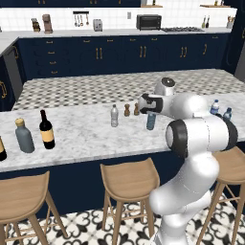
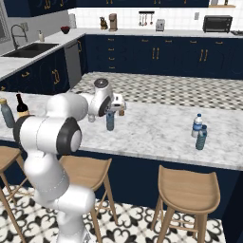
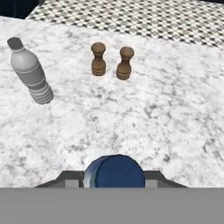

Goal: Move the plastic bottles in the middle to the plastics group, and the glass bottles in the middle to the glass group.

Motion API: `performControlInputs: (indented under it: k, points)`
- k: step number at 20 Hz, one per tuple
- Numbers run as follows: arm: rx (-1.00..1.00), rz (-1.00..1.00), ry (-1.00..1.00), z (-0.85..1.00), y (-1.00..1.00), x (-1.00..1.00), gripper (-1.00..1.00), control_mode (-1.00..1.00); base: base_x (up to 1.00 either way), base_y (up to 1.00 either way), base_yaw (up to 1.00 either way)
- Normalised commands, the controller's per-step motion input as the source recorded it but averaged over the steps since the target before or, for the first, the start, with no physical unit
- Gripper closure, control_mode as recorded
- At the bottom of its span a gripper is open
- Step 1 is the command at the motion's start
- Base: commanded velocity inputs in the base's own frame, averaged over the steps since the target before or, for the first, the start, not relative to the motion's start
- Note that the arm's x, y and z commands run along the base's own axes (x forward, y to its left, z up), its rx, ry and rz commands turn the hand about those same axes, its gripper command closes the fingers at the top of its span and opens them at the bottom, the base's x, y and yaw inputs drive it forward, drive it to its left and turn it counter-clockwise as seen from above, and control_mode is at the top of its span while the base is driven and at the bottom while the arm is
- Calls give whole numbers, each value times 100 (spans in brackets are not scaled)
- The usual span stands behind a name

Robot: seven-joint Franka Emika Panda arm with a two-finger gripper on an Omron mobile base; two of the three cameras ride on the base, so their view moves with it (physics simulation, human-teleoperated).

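I am looking over a long white-marbled worktop [image 1: 86,134] in a kitchen with dark navy cabinets, a checkered floor beyond it and patterned tiles under the wooden stools [image 1: 128,179] on my side. I take the pair of brown shakers [image 3: 112,61] as my landmark.

Just in front of the shakers, on my side, the hand [image 3: 114,181] is clenched on the teal-blue bottle [image 1: 151,120], which stands upright on the marble; the hand view shows its dark blue cap between the two fingertips [image 3: 70,177]. Just left of the shakers stands the clear greyish bottle [image 1: 114,116], so I count two plastic bottles in the middle.

Well to the left of the shakers I count one black wine bottle [image 1: 46,129] with a tan-orange label, and the squat grey bottle [image 1: 24,136] with a tan cap just beside it. Another dark bottle [image 1: 2,149] sits at the left edge of the left base view, cut off by the frame.

Far right of the shakers are two small water bottles [image 2: 199,131], one clear with a blue label, one teal, nearly touching.

The right base view gives me the sink [image 2: 26,49] on the far counter; the left base view gives me the toaster oven [image 1: 148,22] and cooktop. I count three stools in the left base view.
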Motion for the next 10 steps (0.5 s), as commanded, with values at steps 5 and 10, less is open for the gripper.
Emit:
performControlInputs:
  k: [5, 10]
  points:
    - [3, -21, 0, 24, -100, 0, 100, -100, 0, 0, 0]
    - [0, -17, 1, -13, -100, 0, 100, -100, 0, 0, 0]
